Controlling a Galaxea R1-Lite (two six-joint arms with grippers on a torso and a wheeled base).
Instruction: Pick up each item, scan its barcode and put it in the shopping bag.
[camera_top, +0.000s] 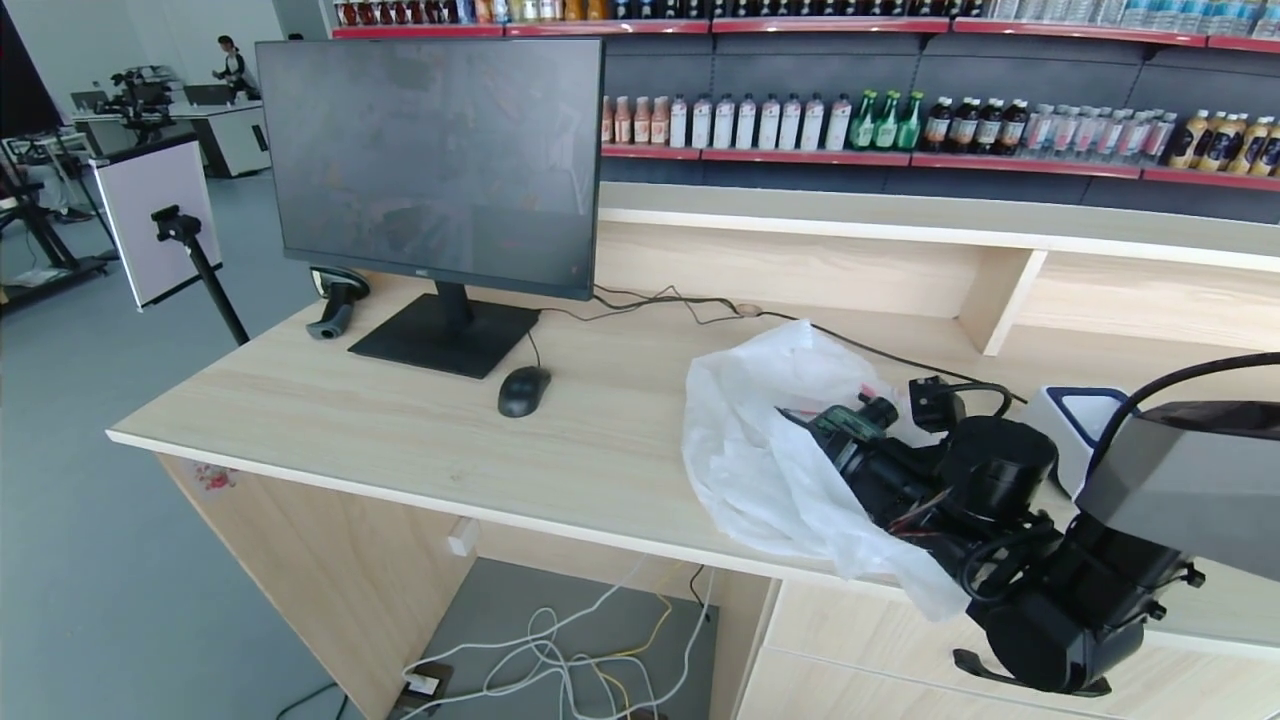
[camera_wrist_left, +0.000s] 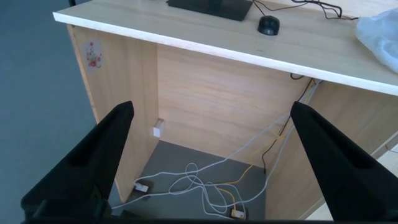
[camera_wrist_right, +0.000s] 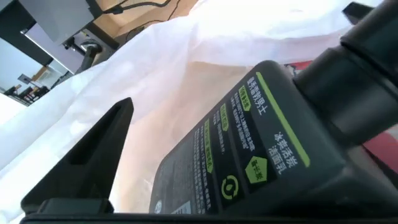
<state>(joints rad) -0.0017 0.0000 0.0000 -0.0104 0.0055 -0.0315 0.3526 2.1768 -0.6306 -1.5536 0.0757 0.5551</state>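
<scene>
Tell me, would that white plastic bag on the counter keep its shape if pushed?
Probably floppy: the bag lies slumped and creased on the counter, so a push would likely crumple it. It looks thin and see-through, so probably very light and apt to slide. The dark bottle inside may anchor it somewhat.

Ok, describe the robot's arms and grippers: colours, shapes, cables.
The right arm is black, built of rounded drum-like joints, with a grey boxy segment behind them and black cables looping along it. A small black camera block sits at its wrist. The right gripper and left gripper each have two flat, matte black, wedge-shaped fingers.
</scene>
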